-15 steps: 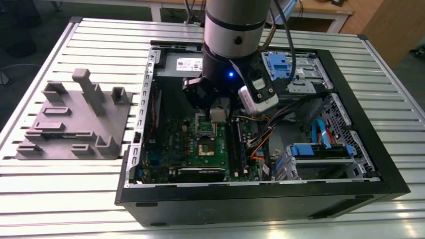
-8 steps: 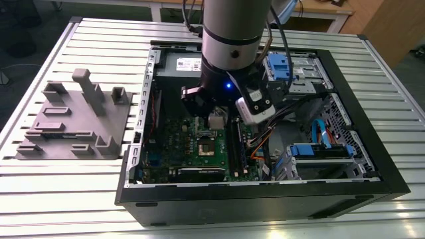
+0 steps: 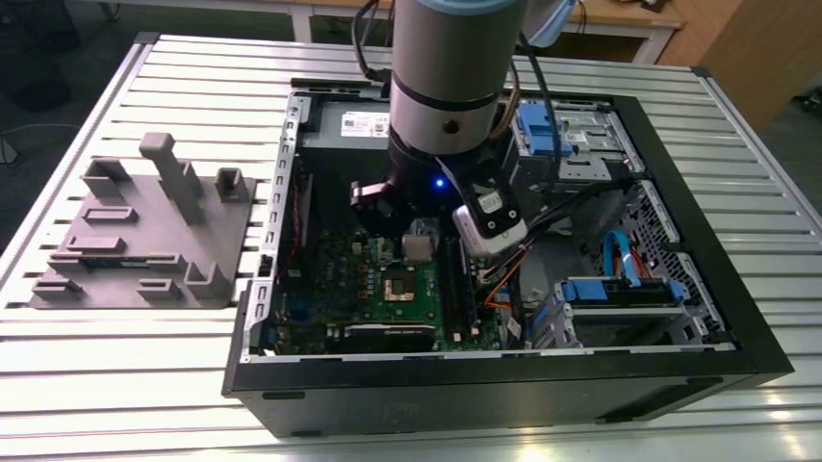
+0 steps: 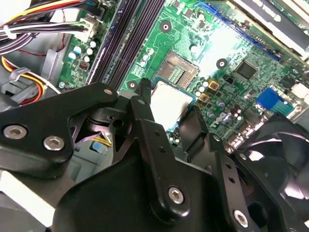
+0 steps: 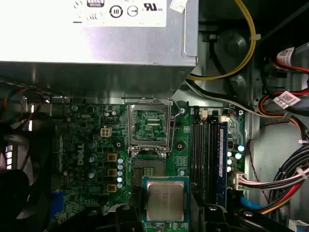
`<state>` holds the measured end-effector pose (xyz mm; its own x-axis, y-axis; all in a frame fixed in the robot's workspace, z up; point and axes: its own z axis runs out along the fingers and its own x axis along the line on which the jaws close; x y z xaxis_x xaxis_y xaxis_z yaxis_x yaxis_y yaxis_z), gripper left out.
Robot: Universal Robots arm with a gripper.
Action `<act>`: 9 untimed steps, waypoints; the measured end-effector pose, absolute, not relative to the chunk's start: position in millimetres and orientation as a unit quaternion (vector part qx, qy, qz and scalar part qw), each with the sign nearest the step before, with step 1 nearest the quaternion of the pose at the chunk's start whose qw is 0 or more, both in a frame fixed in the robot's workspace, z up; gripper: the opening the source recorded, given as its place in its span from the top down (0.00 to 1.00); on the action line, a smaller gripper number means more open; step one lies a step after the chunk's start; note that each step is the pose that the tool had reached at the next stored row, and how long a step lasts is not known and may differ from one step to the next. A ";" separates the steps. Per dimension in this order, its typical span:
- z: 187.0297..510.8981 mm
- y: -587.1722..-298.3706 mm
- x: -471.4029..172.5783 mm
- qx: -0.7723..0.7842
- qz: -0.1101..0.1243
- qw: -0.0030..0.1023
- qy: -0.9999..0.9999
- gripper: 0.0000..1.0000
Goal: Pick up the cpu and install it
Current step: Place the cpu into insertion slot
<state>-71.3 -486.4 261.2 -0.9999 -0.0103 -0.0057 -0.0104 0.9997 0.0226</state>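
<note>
The cpu (image 5: 165,199), a small square chip with a silvery top and a thin green edge, sits between my black fingers (image 5: 126,213) in both wrist views. My gripper (image 4: 170,105) is shut on the cpu (image 4: 169,102) and holds it just above the green motherboard (image 5: 87,145), beside the open socket (image 5: 147,166). The socket's metal bracket (image 5: 149,123) stands lifted up. In the exterior view my gripper (image 3: 419,245) hangs inside the computer case (image 3: 514,380), a little above the socket (image 3: 400,284).
A grey power supply box (image 5: 96,29) lies beyond the socket. Memory slots (image 5: 207,154) and coloured cable bundles (image 5: 282,186) run along one side; a black fan (image 4: 285,159) is close by. On the slatted table, a grey parts fixture (image 3: 141,231) stands at the exterior view's left.
</note>
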 end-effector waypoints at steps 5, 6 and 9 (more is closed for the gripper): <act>252.2 -489.0 -73.8 -0.005 0.011 0.003 1.000 0.53; 250.3 -489.5 -75.3 -0.005 0.011 0.003 1.000 0.53; 246.4 -490.0 -77.1 -0.005 0.011 0.002 1.000 0.53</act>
<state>-77.1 -490.0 246.4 -0.9999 -0.0102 -0.0048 -0.0104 0.9997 0.0227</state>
